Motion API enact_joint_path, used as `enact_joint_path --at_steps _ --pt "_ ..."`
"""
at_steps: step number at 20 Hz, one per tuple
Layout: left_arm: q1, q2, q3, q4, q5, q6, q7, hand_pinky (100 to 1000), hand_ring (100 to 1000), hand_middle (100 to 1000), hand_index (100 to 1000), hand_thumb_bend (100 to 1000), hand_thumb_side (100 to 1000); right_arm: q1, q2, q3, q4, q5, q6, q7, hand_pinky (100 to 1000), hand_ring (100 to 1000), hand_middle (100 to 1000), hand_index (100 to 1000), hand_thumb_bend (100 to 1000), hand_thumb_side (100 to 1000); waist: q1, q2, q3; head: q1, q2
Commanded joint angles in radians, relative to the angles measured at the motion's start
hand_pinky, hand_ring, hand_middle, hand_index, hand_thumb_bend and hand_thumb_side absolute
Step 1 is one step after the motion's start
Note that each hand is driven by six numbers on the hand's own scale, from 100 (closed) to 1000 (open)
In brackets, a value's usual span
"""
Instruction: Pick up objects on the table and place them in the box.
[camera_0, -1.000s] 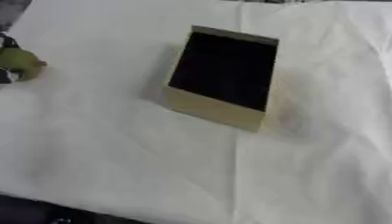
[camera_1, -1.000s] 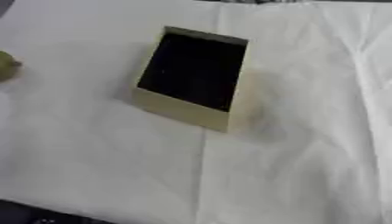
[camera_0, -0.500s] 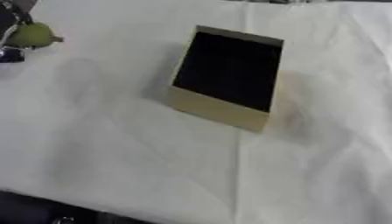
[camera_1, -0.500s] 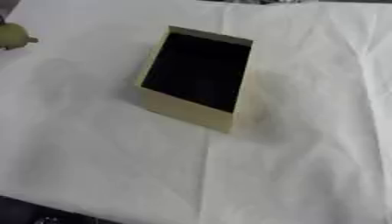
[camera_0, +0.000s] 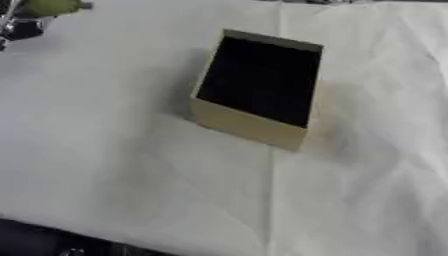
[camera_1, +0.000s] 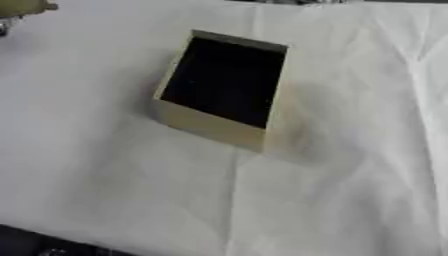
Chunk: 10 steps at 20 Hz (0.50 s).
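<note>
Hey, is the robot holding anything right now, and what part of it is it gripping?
The left hand carries a small green object at the top left corner; where on it the fingers grip cannot be told. The right hand is out of view.

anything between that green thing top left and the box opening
Nothing visible does. The small green rounded object sits at the left hand in the upper left corner; only bare white cloth lies before the open tan cardboard box.

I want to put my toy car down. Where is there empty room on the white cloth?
Plenty: the wide stretch of white cloth in front of the box, and the strip to the box's right. Busiest is the far left corner, where the left hand holds a green object.
</note>
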Motion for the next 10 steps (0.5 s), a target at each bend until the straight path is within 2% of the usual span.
enact_joint_path --at_steps 1,6,10 --pt "-0.050 -0.002 -0.018 -0.132 0.035 -0.005 -0.046 524 488 411 521 189 100 -0.014 -0.018 -0.007 -0.021 0.000 -0.004 0.000 807 717 683 770 100 569 0.002 -0.024 0.001 -0.005 -0.014" --pt "-0.157 -0.120 -0.083 -0.270 0.061 -0.018 -0.114 520 482 396 498 187 100 -0.019 -0.017 -0.005 -0.021 -0.001 -0.005 0.002 807 717 683 771 100 566 -0.001 -0.027 0.002 -0.026 -0.021" --pt "-0.217 -0.237 -0.147 -0.316 0.062 -0.050 -0.185 518 474 389 487 178 100 -0.024 -0.015 -0.006 -0.021 -0.002 -0.008 0.002 806 716 683 771 100 563 -0.005 -0.026 0.002 -0.046 -0.031"
